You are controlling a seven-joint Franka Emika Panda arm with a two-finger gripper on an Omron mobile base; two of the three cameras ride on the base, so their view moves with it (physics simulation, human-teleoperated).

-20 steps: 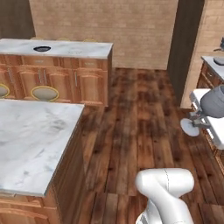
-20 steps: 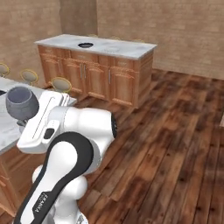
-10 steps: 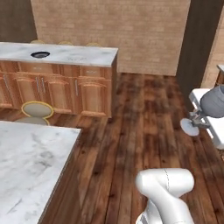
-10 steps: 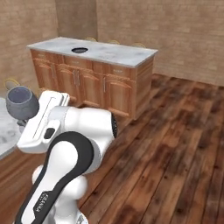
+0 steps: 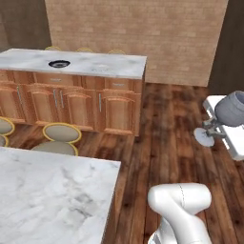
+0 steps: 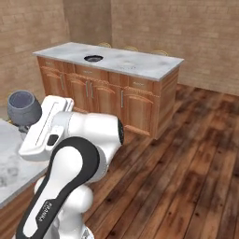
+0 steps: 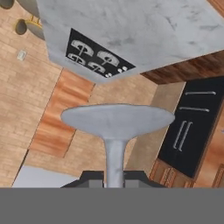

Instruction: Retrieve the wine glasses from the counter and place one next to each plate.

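Pincer [image 7: 114,180] is clamped on the glass [image 7: 116,127] by its stem; in your hand view the stem runs straight up from between the two tips, and the round foot spreads just above them.

In your left base view the glass [image 5: 228,113] hangs in the air at the right edge, tilted on its side, bowl up-right, foot [image 5: 205,137] down-left, over the wood floor [image 5: 167,143]. The white hand is right behind it, touching at the stem.

In your right base view the bowl [image 6: 23,107] sits at the left, mouth facing up, just beside the white hand and partly above the near marble table [image 6: 11,163].

Far table [image 5: 76,63] with wooden cabinets carries a dark round plate [image 5: 59,63]. Round stools [image 5: 62,133] stand between the two tables.

Hand view also shows a marble top with a black cooktop [image 7: 96,57].
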